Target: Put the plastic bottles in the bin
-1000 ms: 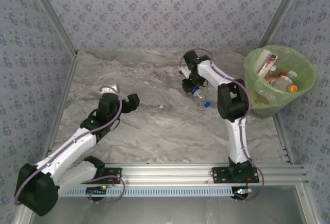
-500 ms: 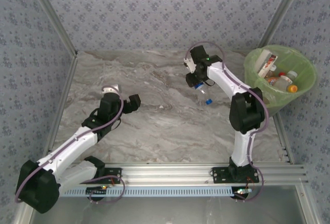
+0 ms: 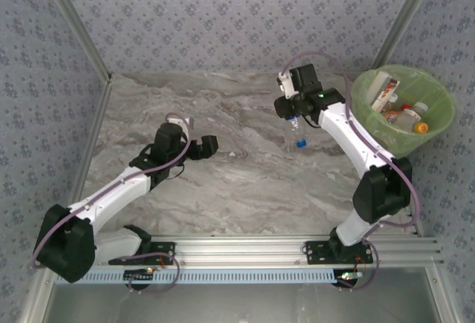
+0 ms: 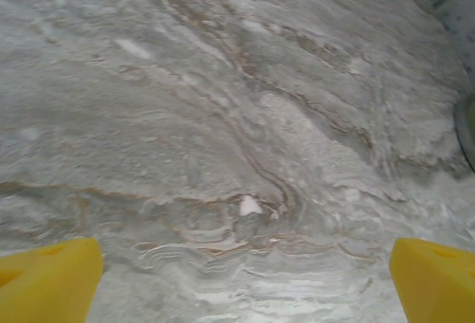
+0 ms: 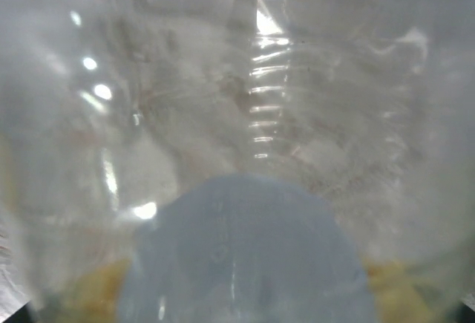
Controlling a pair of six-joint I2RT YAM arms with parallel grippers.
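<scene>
The clear bottle (image 3: 295, 125) hangs cap-down, its blue cap (image 3: 301, 143) lowest, above the table (image 3: 245, 186) and short of the bin (image 3: 358, 93). We judge it light, thin-walled and slick, likely to dent or swivel, so a hold across its body seems safest. Our right gripper (image 3: 292, 113) is clamped on it, while our left gripper (image 3: 205, 145) is spread wide and holds nothing.

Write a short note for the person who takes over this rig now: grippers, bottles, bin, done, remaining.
Left gripper: open, empty, over the table.
Right gripper: shut on a clear bottle with blue cap, hanging cap down, left of the bin.
Done: several bottles lie in the bin.
Left: carry this bottle over the bin and release it.
</scene>
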